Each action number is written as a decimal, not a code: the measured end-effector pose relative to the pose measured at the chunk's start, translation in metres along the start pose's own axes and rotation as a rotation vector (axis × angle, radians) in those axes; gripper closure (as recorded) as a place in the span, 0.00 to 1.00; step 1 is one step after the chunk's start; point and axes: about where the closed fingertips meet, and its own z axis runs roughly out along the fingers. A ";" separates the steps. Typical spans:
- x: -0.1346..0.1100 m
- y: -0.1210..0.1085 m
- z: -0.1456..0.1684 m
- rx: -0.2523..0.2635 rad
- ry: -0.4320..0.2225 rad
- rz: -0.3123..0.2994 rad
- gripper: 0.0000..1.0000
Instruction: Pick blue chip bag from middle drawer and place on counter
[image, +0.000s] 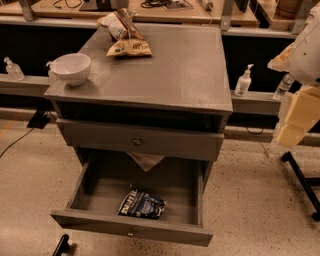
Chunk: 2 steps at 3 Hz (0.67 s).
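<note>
The blue chip bag (141, 204) lies flat in the open middle drawer (130, 226), near its front and a little right of centre. The drawer is pulled out at the bottom of the grey cabinet. The counter (175, 70) is the cabinet's flat grey top. My gripper (292, 125) hangs at the right edge of the view, beside the cabinet. It is higher than the counter and well away from the bag. Nothing shows in it.
On the counter stand a white bowl (71, 67) at the left, and a tan-yellow bag (129, 48) and a white-and-brown bag (117, 24) at the back. A pump bottle (243, 81) stands on the ledge at the right. A black stand leg (302, 180) crosses the floor on the right.
</note>
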 end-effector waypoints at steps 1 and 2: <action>0.000 0.000 0.000 0.000 0.000 0.000 0.00; -0.015 0.000 0.022 0.012 -0.031 -0.011 0.00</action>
